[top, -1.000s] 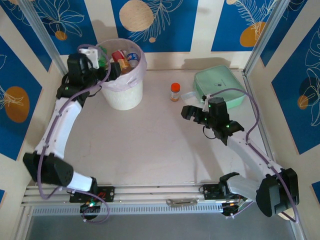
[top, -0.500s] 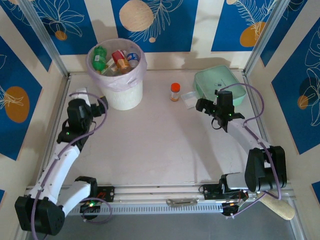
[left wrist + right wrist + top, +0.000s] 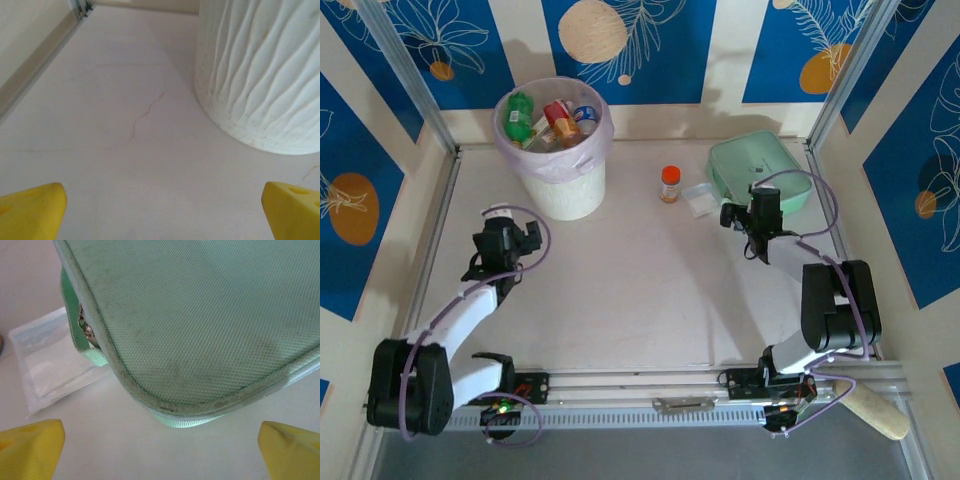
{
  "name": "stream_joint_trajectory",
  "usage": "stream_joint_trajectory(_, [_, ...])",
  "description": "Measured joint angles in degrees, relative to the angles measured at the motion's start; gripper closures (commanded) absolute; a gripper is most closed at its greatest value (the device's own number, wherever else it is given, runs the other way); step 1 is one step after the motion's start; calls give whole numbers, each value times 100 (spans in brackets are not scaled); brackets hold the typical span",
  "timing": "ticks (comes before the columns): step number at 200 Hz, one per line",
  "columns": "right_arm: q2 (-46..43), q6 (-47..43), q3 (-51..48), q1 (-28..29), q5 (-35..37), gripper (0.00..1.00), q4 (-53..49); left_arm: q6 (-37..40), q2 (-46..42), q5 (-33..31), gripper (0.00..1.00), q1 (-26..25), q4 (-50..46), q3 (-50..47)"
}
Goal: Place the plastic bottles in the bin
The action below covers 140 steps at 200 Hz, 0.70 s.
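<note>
Currently, at the left of the overhead view, my left gripper [image 3: 515, 236] is held well above the table [image 3: 620, 290]. Its jaws are spread wide with nothing between them. Its wrist camera shows the yellow fingertips [image 3: 32, 210] far apart above bare tabletop.

Ahead of it and to its right stands the bin [image 3: 565, 190], near but not touching. The plastic bottles [image 3: 552, 120] lie inside the bin's pink liner. I see a green one at left, red-labelled ones in the middle and a blue-capped one at right.

Right of the bin, an orange bottle [image 3: 669, 184] stands upright, well apart from it. Next comes a clear packet [image 3: 699, 199], just beside the mint-green case [image 3: 765, 165].

My right gripper [image 3: 752, 208] hovers at the case's near edge, fingers fully apart and empty. Its wrist camera shows the case's corner ahead of the fingertips [image 3: 30, 447], with the packet to the left.
</note>
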Motion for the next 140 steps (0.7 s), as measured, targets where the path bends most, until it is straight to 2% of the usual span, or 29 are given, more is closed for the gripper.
stream_joint_trajectory(42, [129,-271,-870,83,125,1,1176,306,579,22,0,4,468,-17])
stream_joint_trajectory(64, [-61,-275,-1443,-20,-63,1,1829,494,756,20,0,7,940,-70])
stream_joint_trajectory(98, [-133,-275,-1742,-313,-466,1,2551,992,1176,149,1,9,2109,-529])
stream_joint_trajectory(140, [-92,-273,-1928,-278,-544,1,3182,1458,2293,496,1,9,4356,-1379])
